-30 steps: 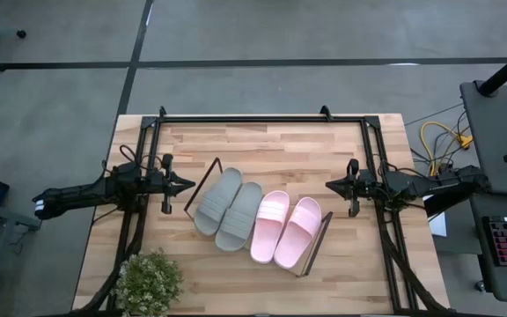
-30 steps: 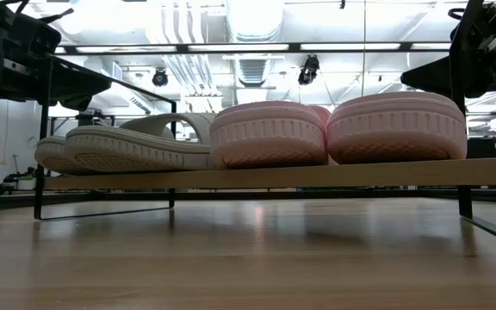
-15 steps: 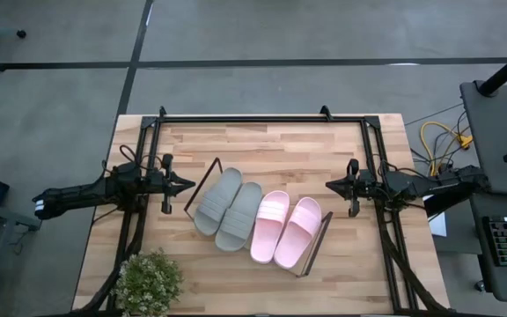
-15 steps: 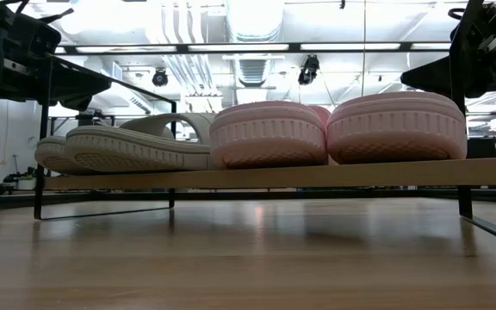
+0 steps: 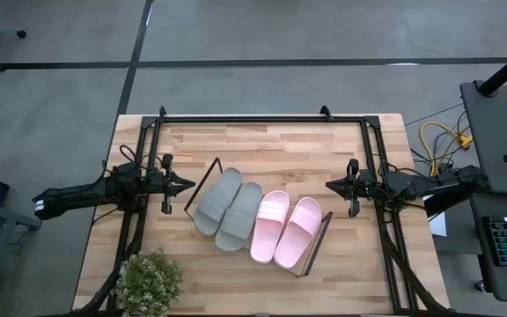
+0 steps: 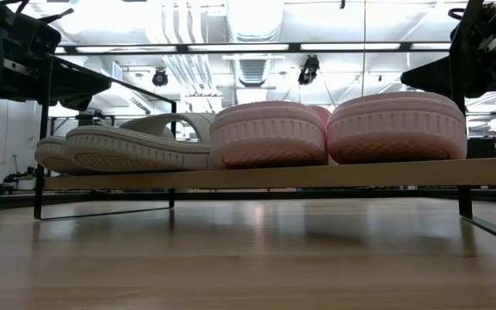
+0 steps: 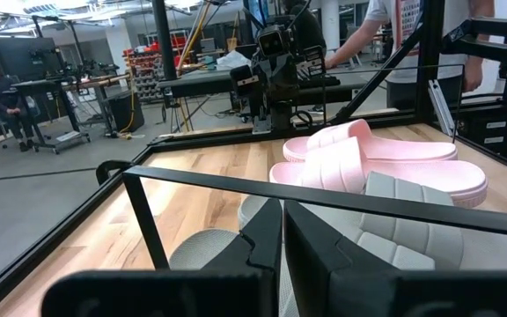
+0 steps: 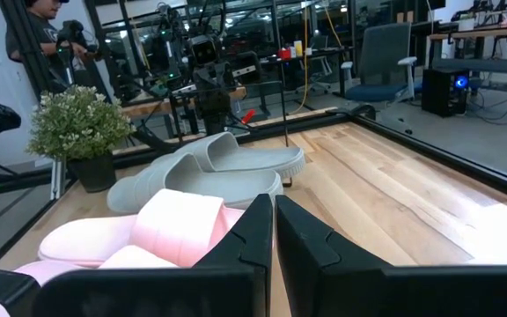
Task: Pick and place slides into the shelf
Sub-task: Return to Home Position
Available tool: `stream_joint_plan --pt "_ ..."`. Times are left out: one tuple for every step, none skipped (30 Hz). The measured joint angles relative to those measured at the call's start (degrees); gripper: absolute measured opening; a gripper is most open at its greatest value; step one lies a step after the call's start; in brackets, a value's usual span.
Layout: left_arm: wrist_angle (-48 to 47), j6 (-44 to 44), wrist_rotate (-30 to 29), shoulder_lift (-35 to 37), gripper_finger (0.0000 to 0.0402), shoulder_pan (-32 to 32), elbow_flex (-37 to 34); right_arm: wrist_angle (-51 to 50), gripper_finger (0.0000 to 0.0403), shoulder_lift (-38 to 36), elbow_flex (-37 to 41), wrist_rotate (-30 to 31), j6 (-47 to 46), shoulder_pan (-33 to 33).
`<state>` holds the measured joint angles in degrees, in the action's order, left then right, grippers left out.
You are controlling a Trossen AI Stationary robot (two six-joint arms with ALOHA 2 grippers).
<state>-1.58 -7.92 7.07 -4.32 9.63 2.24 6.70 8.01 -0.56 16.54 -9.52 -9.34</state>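
Observation:
Two grey slides (image 5: 228, 209) and two pink slides (image 5: 285, 230) lie side by side, soles down, on the shelf's board (image 6: 274, 176). The shelf's dark wire frames (image 5: 202, 184) stand at both short ends. My left gripper (image 5: 190, 184) hovers shut and level just left of the shelf; its own view shows the fingers (image 7: 282, 233) together, pointing at the grey slides (image 7: 394, 238). My right gripper (image 5: 328, 185) hovers shut and level to the right of the shelf, pointing at the pink slides (image 8: 170, 224).
A small potted plant (image 5: 150, 280) stands at the table's near left corner. A black metal frame (image 5: 262, 117) runs along the table's far edge and down both sides. Bare wood lies between the shelf and the far edge. People (image 7: 394, 26) stand in the room behind.

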Motion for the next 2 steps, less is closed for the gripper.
stream_joint_plan --pt "-0.01 0.00 0.00 0.00 0.0000 -0.02 0.00 0.00 0.0009 0.00 0.00 0.00 -0.06 -0.02" --pt "-0.02 0.01 -0.01 0.00 0.0000 -0.01 0.00 0.00 0.0009 0.02 0.00 0.00 0.09 -0.02"
